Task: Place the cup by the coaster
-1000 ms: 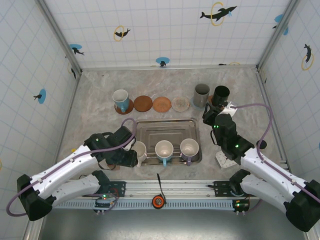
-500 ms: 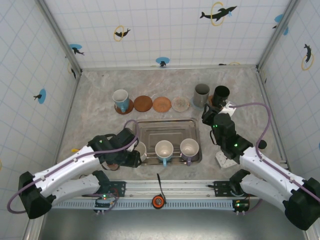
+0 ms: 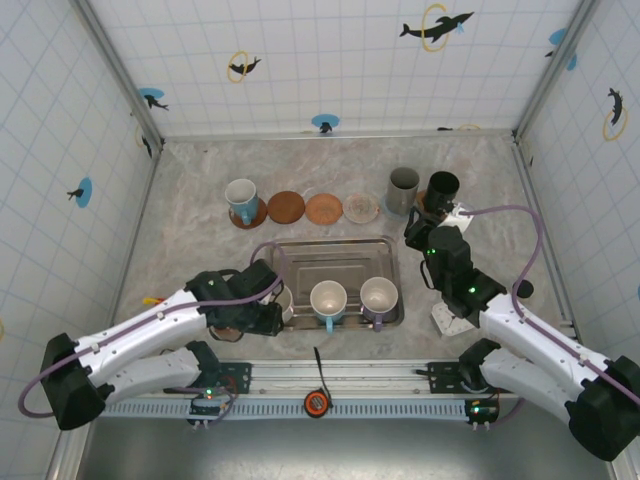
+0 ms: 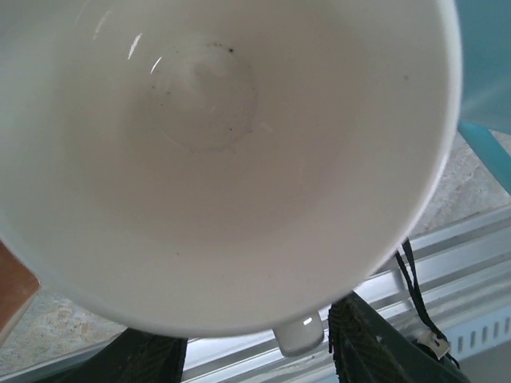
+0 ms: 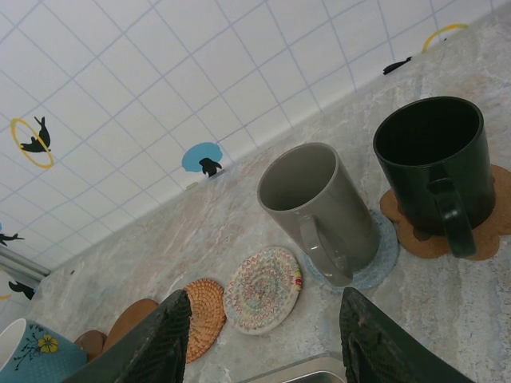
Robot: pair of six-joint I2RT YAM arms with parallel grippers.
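Three cups (image 3: 329,298) sit in the metal tray (image 3: 330,244).

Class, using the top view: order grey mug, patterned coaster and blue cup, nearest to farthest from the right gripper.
1. Grey mug, just beyond the right gripper.
2. Patterned coaster, left of it.
3. Blue cup, row's far left end.

Three cups, white inside (image 3: 329,297), sit in the one tray (image 3: 330,258) at the left gripper (image 4: 255,351), with one blue cup (image 3: 241,198) ahead of it. One grey mug (image 3: 403,188) and one black mug (image 3: 442,187) stand ahead of the right gripper (image 5: 263,295). There are six coasters (image 3: 324,209), three of them bare.
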